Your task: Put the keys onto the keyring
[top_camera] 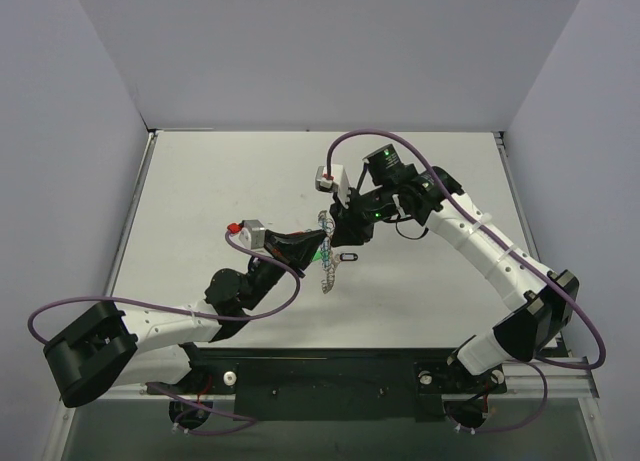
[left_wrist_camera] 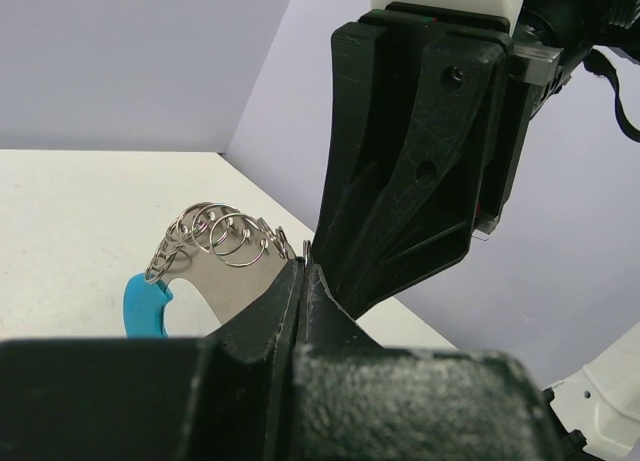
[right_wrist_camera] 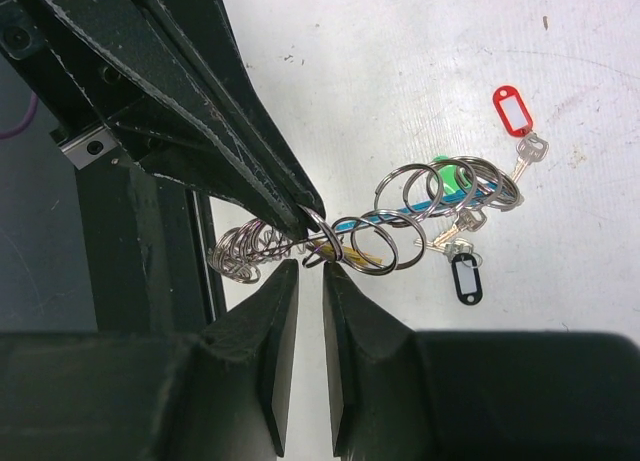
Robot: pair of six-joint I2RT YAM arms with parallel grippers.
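Holding the keyring up, partway through getting keys onto the wire.

My left gripper (right_wrist_camera: pixel 300 219) is pinched tight on the keyring (left_wrist_camera: pixel 222 231), which hangs over the middle of the table (right_wrist_camera: pixel 400 61). My right gripper (right_wrist_camera: pixel 310 276) reaches the wire from above and the right, its jaws almost together with a thin gap. Next, I think, it must nip one loop without slipping. The wire is thin, shiny and springy, in round loops along a flat strip with a blue end (left_wrist_camera: pixel 147 306). The red key (right_wrist_camera: pixel 513 111) and black key (right_wrist_camera: pixel 466 279) have plastic tags; I cannot tell if they are on.
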